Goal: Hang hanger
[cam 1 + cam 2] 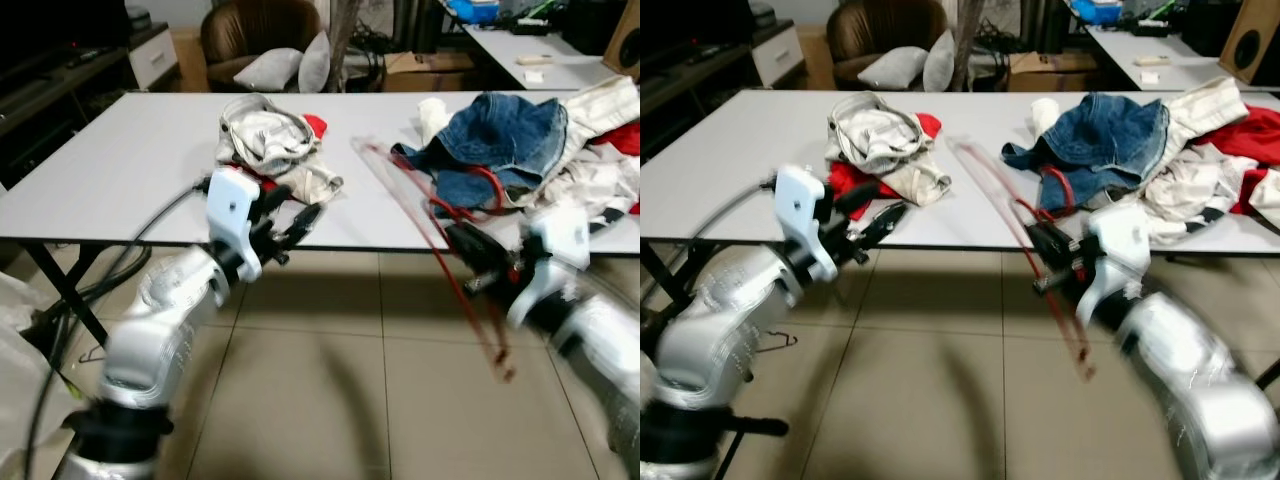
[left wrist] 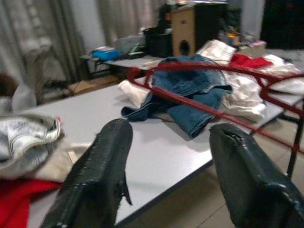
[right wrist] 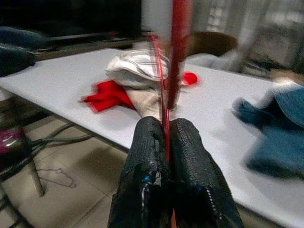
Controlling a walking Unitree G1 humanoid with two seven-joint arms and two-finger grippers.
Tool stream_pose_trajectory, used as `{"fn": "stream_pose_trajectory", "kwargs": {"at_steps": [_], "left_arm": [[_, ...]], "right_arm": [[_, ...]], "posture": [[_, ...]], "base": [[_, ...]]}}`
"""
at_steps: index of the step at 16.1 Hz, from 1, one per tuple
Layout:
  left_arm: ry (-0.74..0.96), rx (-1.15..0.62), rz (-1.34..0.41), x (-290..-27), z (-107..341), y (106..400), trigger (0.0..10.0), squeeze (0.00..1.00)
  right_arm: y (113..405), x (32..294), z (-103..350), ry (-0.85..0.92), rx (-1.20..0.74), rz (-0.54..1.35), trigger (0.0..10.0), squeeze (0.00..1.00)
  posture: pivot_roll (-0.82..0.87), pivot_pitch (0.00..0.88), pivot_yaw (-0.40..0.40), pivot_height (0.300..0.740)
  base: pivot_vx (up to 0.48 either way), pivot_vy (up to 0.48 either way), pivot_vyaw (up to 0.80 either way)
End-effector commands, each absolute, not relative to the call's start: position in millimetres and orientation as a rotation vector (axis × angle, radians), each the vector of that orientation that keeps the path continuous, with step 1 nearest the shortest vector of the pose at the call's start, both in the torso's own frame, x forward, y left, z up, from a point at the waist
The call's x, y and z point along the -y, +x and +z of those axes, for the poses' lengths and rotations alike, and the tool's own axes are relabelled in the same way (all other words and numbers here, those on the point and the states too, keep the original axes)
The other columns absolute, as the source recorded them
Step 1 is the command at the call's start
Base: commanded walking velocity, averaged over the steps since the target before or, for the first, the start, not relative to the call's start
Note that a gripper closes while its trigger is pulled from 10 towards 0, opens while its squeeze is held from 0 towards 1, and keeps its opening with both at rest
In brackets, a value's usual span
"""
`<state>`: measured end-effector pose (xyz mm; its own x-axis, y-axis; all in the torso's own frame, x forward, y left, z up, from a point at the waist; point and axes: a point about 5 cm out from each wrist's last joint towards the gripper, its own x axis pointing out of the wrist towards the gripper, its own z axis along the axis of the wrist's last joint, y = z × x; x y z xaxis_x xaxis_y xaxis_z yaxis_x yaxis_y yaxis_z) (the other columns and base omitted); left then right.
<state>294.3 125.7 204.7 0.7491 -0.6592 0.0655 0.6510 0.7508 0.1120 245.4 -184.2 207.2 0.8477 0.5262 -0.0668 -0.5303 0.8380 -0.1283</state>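
Observation:
A thin red hanger (image 1: 420,215) slants from above the white table (image 1: 120,170) down past its front edge, blurred. My right gripper (image 1: 465,240) is shut on the hanger's wire; in the right wrist view the wire (image 3: 178,47) rises from between the pressed fingers (image 3: 147,156). My left gripper (image 1: 300,205) is open at the table's front edge, just before a beige clothes pile (image 1: 265,135), with nothing between its fingers (image 2: 102,161). In the left wrist view the hanger (image 2: 199,66) arcs above the jeans.
Blue jeans (image 1: 500,135) and white and red garments (image 1: 600,110) are heaped at the table's right end. A red cloth (image 1: 315,125) lies by the beige pile. A brown armchair (image 1: 255,35) and a second table (image 1: 540,45) stand behind. Cables (image 1: 110,270) trail under the table's left.

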Motion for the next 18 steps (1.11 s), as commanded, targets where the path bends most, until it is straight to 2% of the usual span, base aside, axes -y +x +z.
{"fn": "stream_pose_trajectory", "kwargs": {"at_steps": [1, 3, 5, 9, 10, 11, 15, 17, 18], "left_arm": [[0.088, 0.131, -0.792, -126, 216, 298, 10.0, 1.0], [0.077, 0.175, -0.877, -124, 236, 300, 10.0, 1.0], [0.078, 0.204, -1.045, -121, 258, 300, 10.0, 1.0], [0.18, 0.213, -1.221, -115, 279, 305, 10.0, 1.0], [0.242, 0.178, -1.262, -111, 275, 307, 10.0, 0.85], [0.281, 0.138, -1.291, -109, 269, 309, 10.0, 0.0], [0.384, 0.03, -1.389, -100, 247, 312, 10.0, 0.0], [0.398, 0.025, -1.414, -99, 246, 313, 8.4, 0.0], [0.419, 0.02, -1.44, -96, 246, 314, 2.5, 0.0]], "right_arm": [[249, 190, 215, -0.194, -0.039, 0.708, 10.0, 0.0], [252, 202, 225, -0.243, -0.054, 0.83, 10.0, 0.0], [258, 209, 237, -0.275, -0.073, 0.978, 10.0, 0.0], [266, 215, 251, -0.35, -0.102, 1.171, 10.0, 0.0], [267, 214, 257, -0.377, -0.101, 1.225, 10.0, 0.0], [268, 213, 259, -0.395, -0.099, 1.259, 10.0, 0.0], [267, 203, 263, -0.506, -0.083, 1.307, 10.0, 0.0], [269, 200, 264, -0.551, -0.081, 1.306, 10.0, 0.0], [270, 198, 265, -0.582, -0.078, 1.309, 10.0, 0.0]], "posture": [[-0.08, 0.0, 0.042, 0.74], [-0.08, 0.0, 0.031, 0.74], [-0.07, 0.0, 0.017, 0.74], [-0.05, 0.0, -0.008, 0.74], [-0.05, 0.0, -0.008, 0.74], [-0.05, 0.0, -0.006, 0.74], [-0.05, 0.0, -0.007, 0.74], [-0.05, 0.0, 0.009, 0.74], [-0.05, 0.0, 0.013, 0.74]], "base": [[0.0, 0.0, 0.0], [0.0, 0.0, 0.0], [0.0, 0.0, 0.0], [0.0, 0.0, 0.0], [0.0, 0.0, 0.0], [0.0, 0.0, 0.0], [0.0, 0.0, 0.0], [0.0, 0.0, 0.0], [0.0, 0.0, 0.0]]}}
